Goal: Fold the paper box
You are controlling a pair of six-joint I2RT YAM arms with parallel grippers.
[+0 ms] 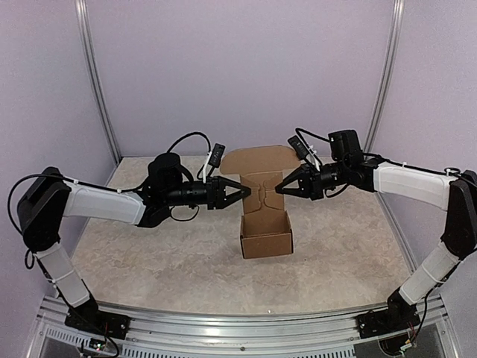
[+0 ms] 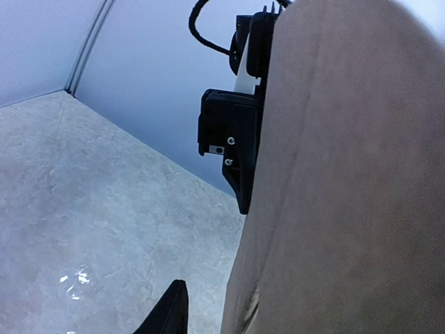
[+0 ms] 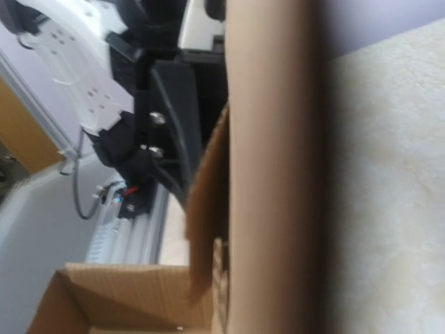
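the paper box (image 1: 266, 237) stands about the middle of the table (image 1: 149, 253), partly formed. its lower part is a small open-topped carton at the 6 o'clock end. a tall flap (image 1: 258, 159) with a rounded top rises from the carton's 12 o'clock wall. the carton's mouth faces up, and the part of its inside that shows is only its own brown cardboard.

the left gripper (image 1: 246, 191) reaches in from 9 o'clock at mid-height of the flap. its jaws are spread apart at the flap's left edge. whether they touch the cardboard cannot be told. the right gripper (image 1: 283, 186) comes in from 3 o'clock at the same height. its jaws are closed, pinching the flap's right edge. the two grippers face each other with the flap between them, above the carton and clear of the table.

in the left wrist view the paper box (image 2: 348, 195) fills the 3 o'clock half as a blurred brown sheet. one dark finger (image 2: 170, 313) shows at 6 o'clock, and the right arm (image 2: 233, 139) shows past the sheet's edge at 12 o'clock.

in the right wrist view the flap (image 3: 271, 174) runs from 12 to 6 o'clock through the centre. the carton's open corner (image 3: 104, 299) sits at 7 o'clock, and the left arm (image 3: 90, 69) is at 10 o'clock.
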